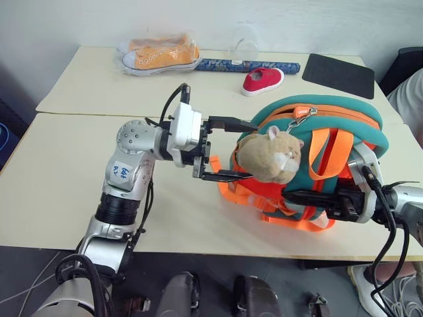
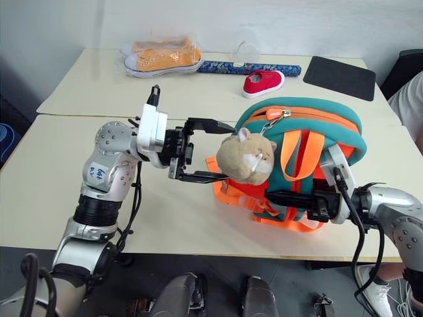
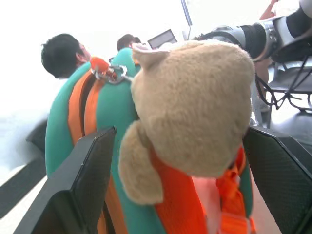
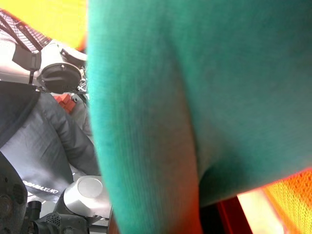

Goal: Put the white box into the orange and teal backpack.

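Note:
The orange and teal backpack stands on the near table at the right, its zipper pull at the top and a tan plush animal hanging on its front. My left gripper is open, its black fingers either side of the plush animal without touching it. My right gripper reaches in from the right and is shut on the backpack's lower front edge, among the orange straps. In the right wrist view, teal fabric lies close against the camera. The white box is out of view.
On the far table lie a pair of orange sneakers, a red shoe, a blue patterned strip and a black mat. A person sits at the right edge. Bare tabletop lies left of the backpack.

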You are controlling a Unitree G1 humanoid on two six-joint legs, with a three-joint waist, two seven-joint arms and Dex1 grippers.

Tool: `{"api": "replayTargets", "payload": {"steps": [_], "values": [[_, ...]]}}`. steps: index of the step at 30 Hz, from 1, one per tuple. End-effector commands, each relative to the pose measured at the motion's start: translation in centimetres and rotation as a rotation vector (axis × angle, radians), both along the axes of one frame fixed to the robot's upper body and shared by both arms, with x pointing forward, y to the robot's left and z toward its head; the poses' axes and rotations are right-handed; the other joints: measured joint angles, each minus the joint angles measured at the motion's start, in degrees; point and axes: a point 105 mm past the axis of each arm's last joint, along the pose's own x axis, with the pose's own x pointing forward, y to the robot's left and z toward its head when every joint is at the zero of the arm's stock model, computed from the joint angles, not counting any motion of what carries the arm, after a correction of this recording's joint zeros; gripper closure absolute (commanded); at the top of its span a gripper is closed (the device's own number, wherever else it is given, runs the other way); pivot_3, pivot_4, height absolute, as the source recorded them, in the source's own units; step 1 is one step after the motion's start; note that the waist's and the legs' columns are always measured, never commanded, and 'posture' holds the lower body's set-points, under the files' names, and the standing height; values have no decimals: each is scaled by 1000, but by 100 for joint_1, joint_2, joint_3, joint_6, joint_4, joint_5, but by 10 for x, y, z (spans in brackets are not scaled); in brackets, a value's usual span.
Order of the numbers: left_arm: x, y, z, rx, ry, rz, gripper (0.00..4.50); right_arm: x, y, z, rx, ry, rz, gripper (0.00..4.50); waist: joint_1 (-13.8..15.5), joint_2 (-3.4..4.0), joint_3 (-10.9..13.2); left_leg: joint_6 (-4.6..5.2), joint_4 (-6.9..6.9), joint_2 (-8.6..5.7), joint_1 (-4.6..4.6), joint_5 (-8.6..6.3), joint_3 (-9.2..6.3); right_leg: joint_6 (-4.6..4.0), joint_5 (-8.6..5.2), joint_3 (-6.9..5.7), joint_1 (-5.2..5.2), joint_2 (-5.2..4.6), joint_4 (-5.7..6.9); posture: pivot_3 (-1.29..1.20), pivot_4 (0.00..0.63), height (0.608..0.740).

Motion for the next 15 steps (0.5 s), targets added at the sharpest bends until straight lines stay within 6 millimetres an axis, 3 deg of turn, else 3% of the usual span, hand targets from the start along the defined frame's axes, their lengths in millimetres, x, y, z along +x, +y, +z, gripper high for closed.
{"api": "replayTargets", "payload": {"steps": [1, 5, 10, 13, 15], "values": [[3, -10, 5, -34, -86, 61, 855, -1, 3, 2, 9, -16, 22, 4500, 9, 0, 0, 0, 0, 0, 0, 0, 0, 0, 0, -1, 0, 0, 0, 0, 150, 740], [-8, -20, 11, -119, -102, 22, 2108, -2, 8, 6, 26, -38, 27, 4500, 30, 0, 0, 4, 1, -2, -2, 2, -1, 6, 3, -3, 4, -2, -2, 0, 150, 740], [-6, -12, 6, -97, -88, 38, 3502, -2, 6, 3, 27, -34, 4, 4500, 13, 0, 0, 5, 2, -2, -1, 2, -4, 9, 5, -3, 6, -2, -4, 0, 150, 740], [7, 0, 14, -118, -28, 98, 4177, -1, 4, 1, 30, -31, -12, 4500, 13, 0, 0, 4, 2, -2, -1, 2, -3, 9, 5, -3, 6, -2, -5, 0, 150, 740], [30, 17, 22, -142, 9, 212, 4336, 0, 1, 1, 33, -31, -33, 4500, 15, 0, 0, 5, 3, -2, -1, 3, -3, 9, 5, -3, 6, -2, -2, 0, 150, 740]]}}
